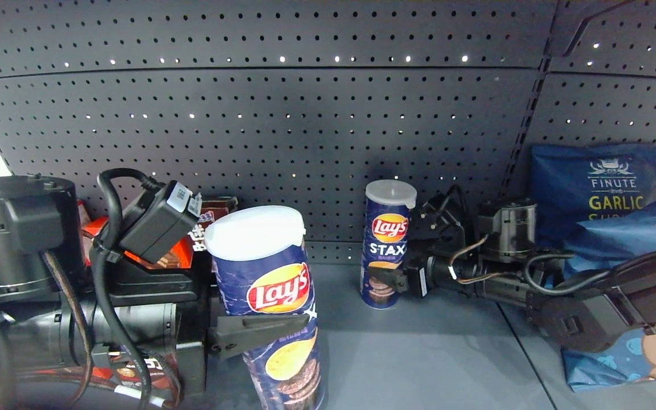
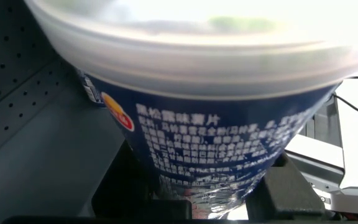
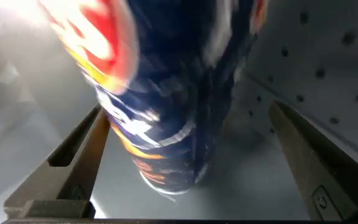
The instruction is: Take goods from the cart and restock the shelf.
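Chip cans: 2.
- Near can (image 1: pixel 265 285): grasped in the left claw (image 1: pixel 271 336).
- Far can (image 1: pixel 389 239): upright on the shelf (image 1: pixel 447 353) between the spread right claw (image 1: pixel 384 282), just before the pegboard (image 1: pixel 305 142).
- Bare shelf lies between the claws.

The near can (image 1: pixel 259 267) and the far can (image 1: pixel 389 250) are both navy with a red-and-yellow logo and a milky white lid. My left tool (image 2: pixel 207 180) and right tool (image 3: pixel 188 118) are black. The shelf (image 1: pixel 430 353) is plain grey, its pegboard (image 1: pixel 305 142) is dark grey dotted with rows of holes, and the bags (image 1: pixel 595 188) are blue with gold and white print.
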Available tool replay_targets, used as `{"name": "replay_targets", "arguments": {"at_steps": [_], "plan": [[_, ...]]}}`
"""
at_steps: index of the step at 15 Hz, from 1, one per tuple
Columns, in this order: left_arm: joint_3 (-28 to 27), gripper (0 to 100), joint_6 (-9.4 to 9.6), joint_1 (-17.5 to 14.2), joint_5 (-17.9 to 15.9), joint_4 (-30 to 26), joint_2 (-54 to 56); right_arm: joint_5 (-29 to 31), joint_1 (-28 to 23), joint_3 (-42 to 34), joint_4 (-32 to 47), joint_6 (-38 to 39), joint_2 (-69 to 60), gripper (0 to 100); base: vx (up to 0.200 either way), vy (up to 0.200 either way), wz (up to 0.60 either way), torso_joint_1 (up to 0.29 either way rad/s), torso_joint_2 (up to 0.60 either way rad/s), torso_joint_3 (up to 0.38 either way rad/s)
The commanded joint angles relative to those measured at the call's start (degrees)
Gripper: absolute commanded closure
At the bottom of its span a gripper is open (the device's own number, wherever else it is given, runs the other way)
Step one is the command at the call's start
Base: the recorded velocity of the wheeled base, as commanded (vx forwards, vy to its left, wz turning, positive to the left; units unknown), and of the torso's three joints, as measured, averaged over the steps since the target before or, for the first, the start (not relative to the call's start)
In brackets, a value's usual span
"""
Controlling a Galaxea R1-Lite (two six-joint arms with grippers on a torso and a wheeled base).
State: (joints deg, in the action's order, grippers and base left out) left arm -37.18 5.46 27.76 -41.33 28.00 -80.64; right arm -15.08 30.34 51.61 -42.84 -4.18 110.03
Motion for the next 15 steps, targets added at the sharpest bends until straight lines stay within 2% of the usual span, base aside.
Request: {"name": "replay_targets", "arguments": {"at_steps": [1, 11, 13, 14, 15], "plan": [[0.0, 100, -0.01, 0.02, 0.02, 0.04, 0.05, -0.04, -0.2, -0.11, -0.14, -0.04, 1.68, 0, 0.0, 0.0, 0.0, 0.0, 0.0, 0.0], [0.18, 100, -0.01, -0.07, 0.11, 0.04, 0.05, -1.71, -0.28, 0.06, -1.81, -0.13, 5.46, 0, 0.0, 0.0, 0.0, 0.0, 0.0, 0.0], [0.18, 100, -0.01, -0.07, 0.11, 0.04, 0.05, -3.73, -0.28, -0.2, -4.18, -0.13, 6.51, 0, 0.0, 0.0, 0.0, 0.0, 0.0, 0.0], [0.27, 100, -0.01, -0.07, 0.11, 0.04, 0.05, -5.66, -0.37, -0.02, -5.59, -0.13, 7.04, 100, 0.0, 0.0, 0.0, 0.0, 0.0, 0.0], [0.18, 100, -0.01, -0.07, 0.11, 0.04, 0.05, -5.75, -0.37, 0.24, -6.12, -0.04, 7.21, 100, 0.0, 0.0, 0.0, 0.0, 0.0, 0.0]]}}
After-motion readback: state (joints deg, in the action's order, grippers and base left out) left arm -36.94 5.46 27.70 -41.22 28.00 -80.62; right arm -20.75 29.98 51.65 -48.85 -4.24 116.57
